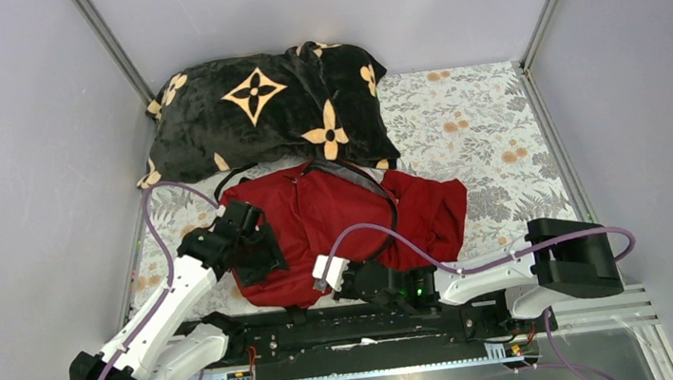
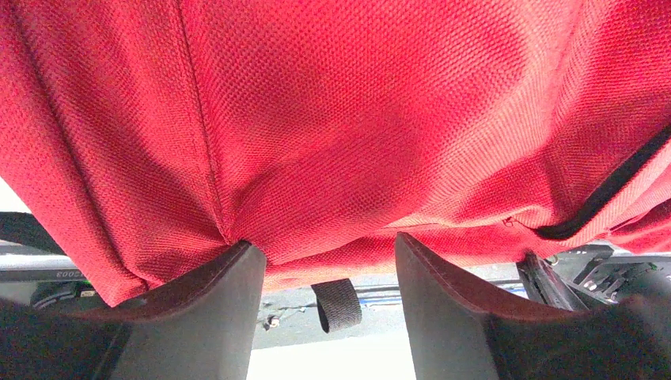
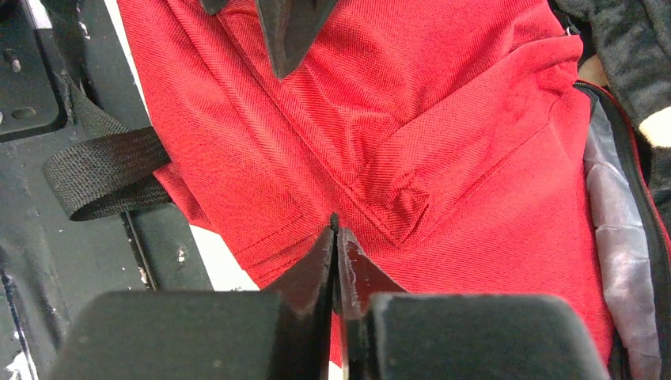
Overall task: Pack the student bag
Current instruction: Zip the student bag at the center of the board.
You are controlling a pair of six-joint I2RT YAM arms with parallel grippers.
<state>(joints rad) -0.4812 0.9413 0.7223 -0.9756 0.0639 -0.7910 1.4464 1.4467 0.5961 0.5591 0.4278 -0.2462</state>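
Student bag (image 1: 317,216) lies flat at mid-table, slightly left of centre. It touches the black flower-print blanket (image 1: 266,112) on its far side, and a dark-red cloth (image 1: 436,212) lies against its right side. The table (image 1: 488,125) has a floral cover.

Long axis runs roughly near to far. The mouth is at the far end: grey lining (image 3: 621,237) shows inside the black zipper line (image 3: 641,174), up by the blanket. Base and a black strap loop (image 3: 103,174) hang at the near edge over the arm rail.

Left gripper (image 2: 323,241): jaws spread wide, tips against the bag's near-left corner. Red weave bulges between them, but nothing is clamped. A short black strap end (image 2: 339,305) dangles below.

Right gripper (image 3: 335,237): jaws pressed together, tips at the bag's near hem beside a stitched fold. I see no cloth caught between them, though a thin layer could be hidden.

The key relation is that the mouth lies on the far side of both grippers, so any opening move has to reach away from the bases along the bag's length. My judgement is that the right gripper sits nearer the centreline and has the straighter line to the zipper.

Writing: none on bag, cloth or blanket. There are tiny white characters on the rail in the left wrist view, too small to trust.
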